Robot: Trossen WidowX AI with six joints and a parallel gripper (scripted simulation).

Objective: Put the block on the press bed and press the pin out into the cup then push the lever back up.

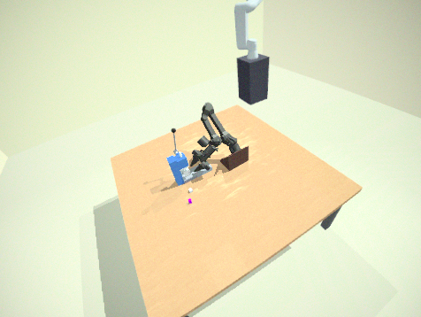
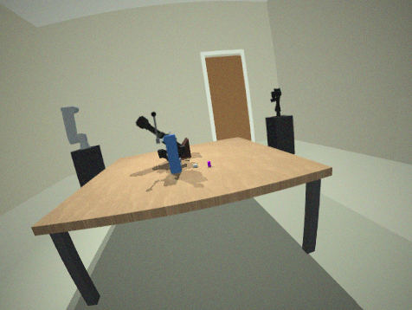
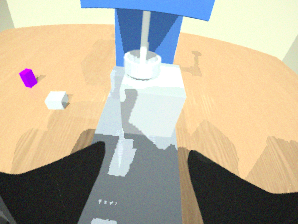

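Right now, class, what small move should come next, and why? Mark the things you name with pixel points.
Probably lift the pincer [image 1: 197, 169] [image 2: 163, 154] [image 3: 147, 152] clear, toward the lever [image 1: 174, 142] [image 2: 155, 127]: its fingers stand apart, short of the block [image 1: 186, 172] [image 3: 153, 110], which appears to sit beneath the punch [image 3: 145, 31], and the lever is up.

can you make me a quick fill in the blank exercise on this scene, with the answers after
The gripper is ____, with nothing between its fingers. The tall body of the press is ____. The lever stands ____, not pulled down. The small piece beside the little white one is ____.

Missing words: open; blue; up; purple
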